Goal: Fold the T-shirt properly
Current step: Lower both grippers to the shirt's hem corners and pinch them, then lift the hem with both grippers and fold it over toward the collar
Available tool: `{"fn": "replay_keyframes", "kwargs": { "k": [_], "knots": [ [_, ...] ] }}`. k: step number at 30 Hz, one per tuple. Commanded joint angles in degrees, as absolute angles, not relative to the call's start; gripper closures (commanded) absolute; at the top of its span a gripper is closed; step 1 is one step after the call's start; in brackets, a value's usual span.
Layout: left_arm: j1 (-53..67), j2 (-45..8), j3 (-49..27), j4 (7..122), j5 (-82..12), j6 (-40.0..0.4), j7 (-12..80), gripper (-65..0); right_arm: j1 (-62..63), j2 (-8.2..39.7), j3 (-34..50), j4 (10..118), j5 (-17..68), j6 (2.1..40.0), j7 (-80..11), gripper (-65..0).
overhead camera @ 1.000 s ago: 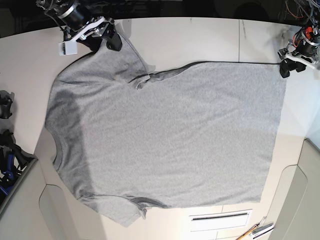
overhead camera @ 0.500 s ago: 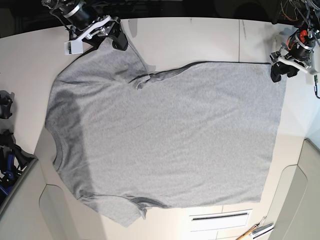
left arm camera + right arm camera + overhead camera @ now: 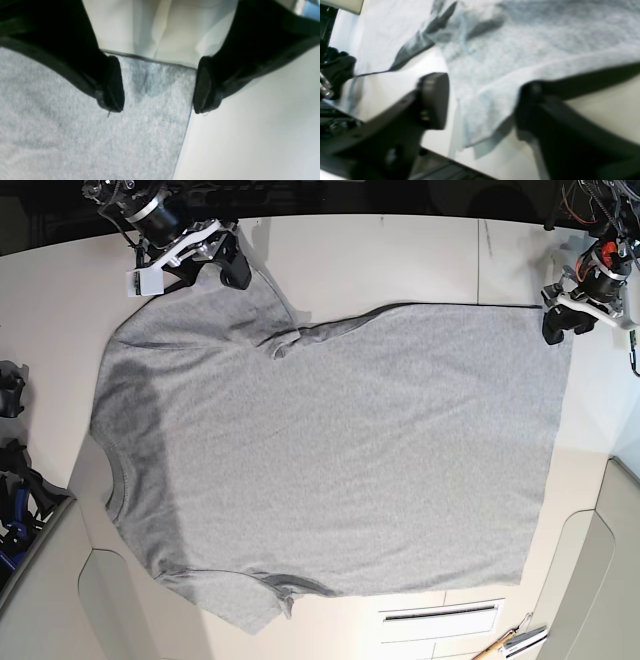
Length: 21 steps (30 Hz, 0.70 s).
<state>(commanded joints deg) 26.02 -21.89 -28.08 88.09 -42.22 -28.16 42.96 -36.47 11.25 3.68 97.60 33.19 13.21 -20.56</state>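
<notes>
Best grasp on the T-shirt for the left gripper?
The T-shirt's far right corner in the base view, from above, fingers astride the cloth. It lies flat there with two straight edges meeting; the left gripper hovers open across that corner, so closing should pinch it.

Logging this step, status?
Left gripper open over hem corner; right gripper open around sleeve. T-shirt spread, unfolded at hem end. Nothing visibly blocking.
</notes>
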Motion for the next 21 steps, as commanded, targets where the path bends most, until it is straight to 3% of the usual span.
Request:
{"fn": "replay_keyframes", "kwargs": {
  "k": [3, 6, 13, 17, 21],
  "knots": [
    [26.0, -21.9, -28.1, 88.1, -43.2, -31.7, 42.7, -14.7, -35.7, 11.2, 3.7, 97.6, 30.4, 13.5, -20.6, -14.3],
    [26.0, -21.9, -28.1, 88.1, -44.4, -34.0, 42.6, 0.0, -34.8, 11.2, 3.7, 97.6, 29.3, 14.9, -20.6, 0.0],
    [26.0, -21.9, -28.6, 89.3, -44.4, -35.6, 41.3, 0.0, -34.8, 11.2, 4.5, 98.3, 29.3, 19.6, -22.9, 0.0],
    [26.1, -21.9, -31.1, 93.4, -44.4, -35.9, 42.6, 0.0, -35.8, 11.5, 9.1, 102.0, 29.6, 22.2, -26.2, 0.0],
    [26.1, -22.0, -33.0, 96.6, -44.4, -35.9, 43.1, 0.0, -37.7, 13.0, 14.2, 106.1, 34.4, 27.4, -26.4, 0.0]
  ]
}}
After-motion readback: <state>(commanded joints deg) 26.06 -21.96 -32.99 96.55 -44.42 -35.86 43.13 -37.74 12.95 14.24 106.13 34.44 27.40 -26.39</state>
